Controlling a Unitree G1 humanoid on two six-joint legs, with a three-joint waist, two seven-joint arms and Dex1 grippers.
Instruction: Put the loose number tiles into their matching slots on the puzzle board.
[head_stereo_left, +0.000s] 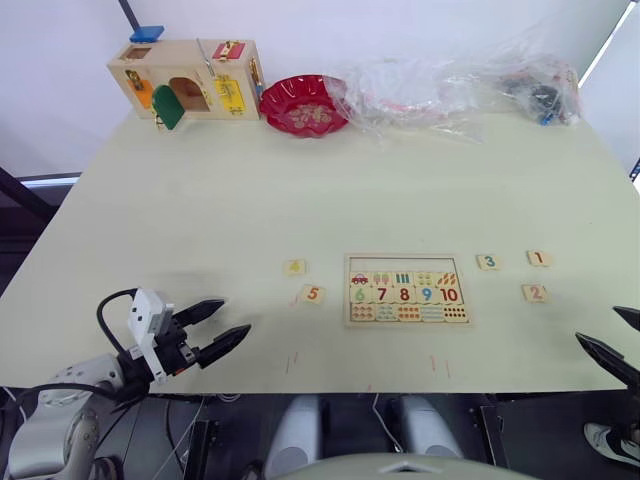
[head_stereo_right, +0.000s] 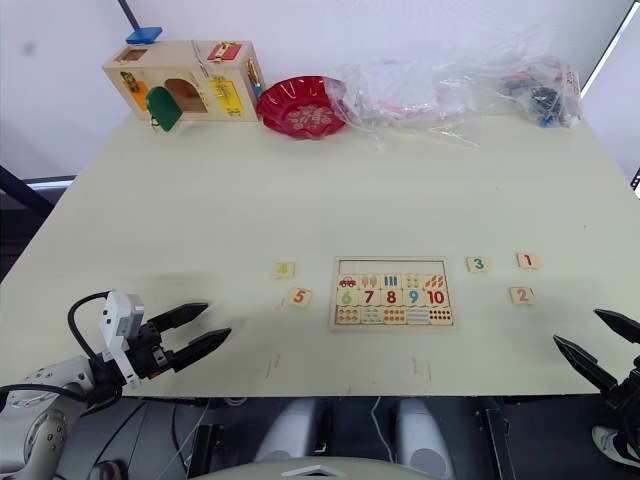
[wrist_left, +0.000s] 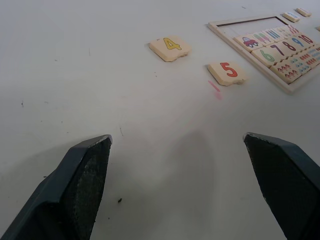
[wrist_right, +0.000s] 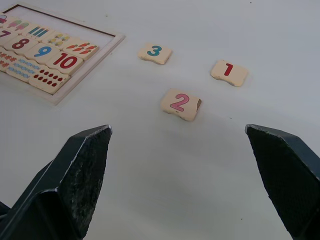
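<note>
The puzzle board (head_stereo_left: 407, 319) lies near the table's front middle, its top row of slots (head_stereo_left: 403, 264) bare. Left of it lie tile 4 (head_stereo_left: 294, 267) and tile 5 (head_stereo_left: 311, 294). Right of it lie tile 3 (head_stereo_left: 488, 262), tile 1 (head_stereo_left: 539, 258) and tile 2 (head_stereo_left: 534, 293). My left gripper (head_stereo_left: 218, 327) hovers open at the front left, well short of tile 5 (wrist_left: 226, 72) and tile 4 (wrist_left: 170, 48). My right gripper (head_stereo_left: 612, 335) is open at the front right edge, with tile 2 (wrist_right: 180, 103) just ahead of it, tile 3 (wrist_right: 155, 52) and tile 1 (wrist_right: 229, 72) beyond.
At the back of the table stand a wooden latch box (head_stereo_left: 188, 78) with coloured doors, a red bowl (head_stereo_left: 304, 105) and crumpled clear plastic bags (head_stereo_left: 460, 90). The table's front edge (head_stereo_left: 330, 388) runs just below both grippers.
</note>
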